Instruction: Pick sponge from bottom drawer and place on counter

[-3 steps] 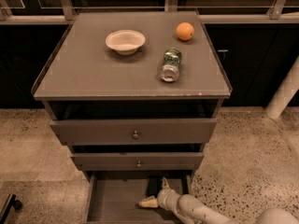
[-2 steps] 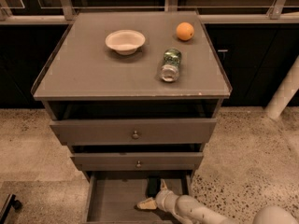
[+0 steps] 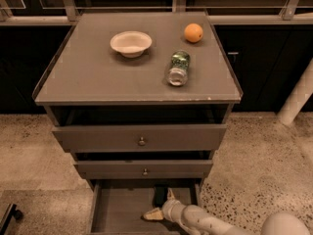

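While the pale two-finger gripper sits low inside the shallow grey bottom drawer, observe that its fingers are spread apart. One fingertip points toward the drawer's left and the other points toward the cabinet's back. You will find the small dark rectangular sponge lying on the drawer floor, in the gap between those two fingers. You cannot tell whether either finger touches the sponge; it is not pinched. The bottom drawer is pulled out, below two grey drawers with small round knobs. On the flat matte grey counter above, note three items standing well apart from the gripper: a shallow white bowl, a round orange fruit, and a green and silver drink can lying on its side.
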You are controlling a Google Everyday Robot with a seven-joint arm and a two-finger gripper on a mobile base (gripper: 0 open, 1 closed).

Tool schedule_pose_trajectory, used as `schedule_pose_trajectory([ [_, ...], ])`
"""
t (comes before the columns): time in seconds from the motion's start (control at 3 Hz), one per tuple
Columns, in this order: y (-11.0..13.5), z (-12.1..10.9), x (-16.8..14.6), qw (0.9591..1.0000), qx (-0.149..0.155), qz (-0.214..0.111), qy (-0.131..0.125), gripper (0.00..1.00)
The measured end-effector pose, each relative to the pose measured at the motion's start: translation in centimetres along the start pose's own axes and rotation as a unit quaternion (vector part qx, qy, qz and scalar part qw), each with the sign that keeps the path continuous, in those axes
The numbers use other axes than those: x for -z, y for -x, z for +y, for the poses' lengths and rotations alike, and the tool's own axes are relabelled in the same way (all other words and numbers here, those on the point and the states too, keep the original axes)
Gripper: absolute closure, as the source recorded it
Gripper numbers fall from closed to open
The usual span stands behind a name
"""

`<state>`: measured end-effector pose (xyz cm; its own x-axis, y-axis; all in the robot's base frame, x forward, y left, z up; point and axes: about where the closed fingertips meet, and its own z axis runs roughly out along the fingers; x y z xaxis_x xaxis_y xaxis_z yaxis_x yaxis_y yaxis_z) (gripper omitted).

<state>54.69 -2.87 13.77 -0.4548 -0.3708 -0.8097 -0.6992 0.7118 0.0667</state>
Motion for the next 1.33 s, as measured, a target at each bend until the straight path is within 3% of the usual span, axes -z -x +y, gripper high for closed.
schedule_pose_trajectory([
  [0.67, -1.0, -2.1, -0.9, 0.999, 0.025, 0.021, -0.031, 0.0],
  [1.0, -1.5, -2.5, -1.0, 0.999, 0.022, 0.028, -0.028, 0.0],
  [1.33, -1.5, -2.5, -1.0, 0.999, 0.021, 0.028, -0.028, 0.18],
])
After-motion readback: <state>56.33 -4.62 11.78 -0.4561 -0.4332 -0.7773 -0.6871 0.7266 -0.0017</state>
